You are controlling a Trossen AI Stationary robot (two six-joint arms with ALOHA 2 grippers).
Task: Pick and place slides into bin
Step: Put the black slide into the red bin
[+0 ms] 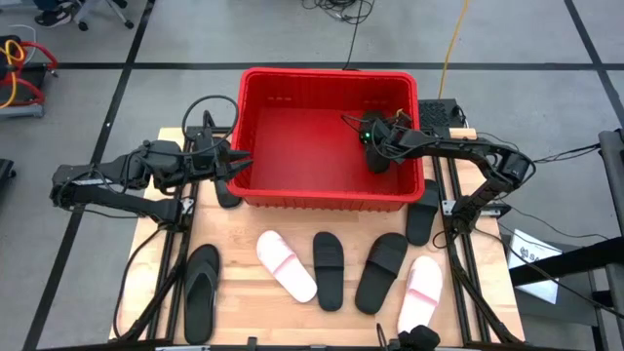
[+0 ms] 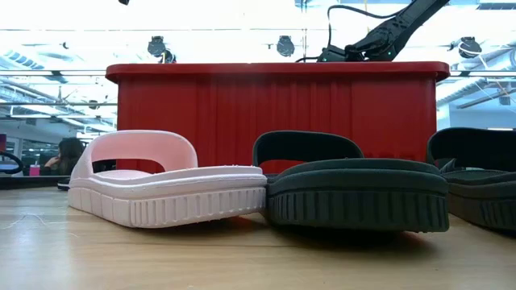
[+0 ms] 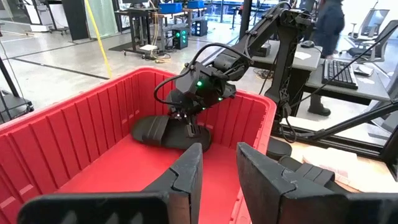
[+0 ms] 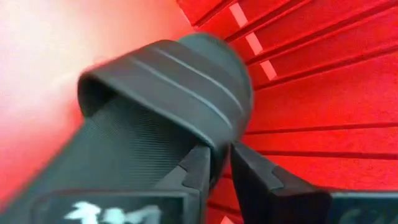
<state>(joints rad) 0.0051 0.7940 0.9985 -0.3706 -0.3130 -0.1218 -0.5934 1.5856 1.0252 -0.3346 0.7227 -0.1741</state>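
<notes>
The right end effector [image 3: 191, 127] reaches into the large red rectangular plastic bin [image 1: 255, 136] near its right wall, its fingers [image 4: 199, 171] narrowly parted astride the strap of a black wide-strap slide [image 3: 163, 132] that lies on the bin floor. The left end effector [image 1: 239, 166] hangs at the bin's left wall, fingers spread with nothing between them. On the wooden desk [image 1: 244, 292] in front of the bin lie the other slides: a black flip-flop [image 1: 202, 290], a white slide [image 1: 286, 264], two black ones, and a pale pink slide [image 1: 421, 292] at right.
</notes>
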